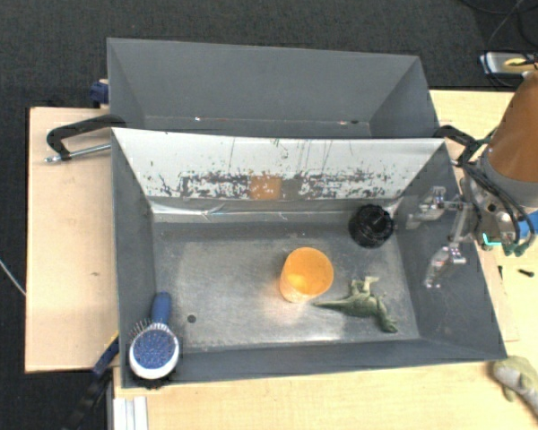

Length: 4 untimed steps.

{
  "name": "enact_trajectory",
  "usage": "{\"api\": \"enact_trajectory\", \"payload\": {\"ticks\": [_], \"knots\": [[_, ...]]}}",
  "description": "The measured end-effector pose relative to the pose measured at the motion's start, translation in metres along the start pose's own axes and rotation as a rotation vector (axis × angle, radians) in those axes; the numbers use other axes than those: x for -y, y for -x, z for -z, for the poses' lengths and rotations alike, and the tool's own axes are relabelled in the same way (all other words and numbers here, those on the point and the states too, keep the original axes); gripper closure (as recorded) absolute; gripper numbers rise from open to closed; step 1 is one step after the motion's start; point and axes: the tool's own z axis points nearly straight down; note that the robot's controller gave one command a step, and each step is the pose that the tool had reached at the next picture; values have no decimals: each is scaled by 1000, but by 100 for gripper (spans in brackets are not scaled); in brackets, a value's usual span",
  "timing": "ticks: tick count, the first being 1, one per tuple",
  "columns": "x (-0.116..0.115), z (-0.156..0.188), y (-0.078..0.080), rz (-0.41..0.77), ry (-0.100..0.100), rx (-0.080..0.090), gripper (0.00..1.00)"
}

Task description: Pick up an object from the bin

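Note:
My gripper (428,245) hangs over the bin's right wall, its two metal fingers apart and nothing between them. Nearest to it is a black round cap-like thing (370,225), just left of the upper finger at the back right of the bin floor. A green toy dinosaur (365,303) lies on the floor below and left of the lower finger. Beside the dinosaur, in the middle of the bin, stands an orange round cup-like thing (306,273).
A blue hairbrush with a round white bristle head (154,346) lies in the front left corner. The bin's walls slope steeply inward. The arm with its orange cover comes in from the right.

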Motion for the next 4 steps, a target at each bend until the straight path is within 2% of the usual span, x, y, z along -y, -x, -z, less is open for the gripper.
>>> {"api": "enact_trajectory", "payload": {"ticks": [1, 2, 3, 4], "knots": [[-31, -139, -32, -91, 0, 10, 0], [-63, -107, -30, -133, 0, 15, 0], [-51, -108, -26, -318, 0, 11, 0], [-62, -137, -31, -566, 2, 10, 0]]}}
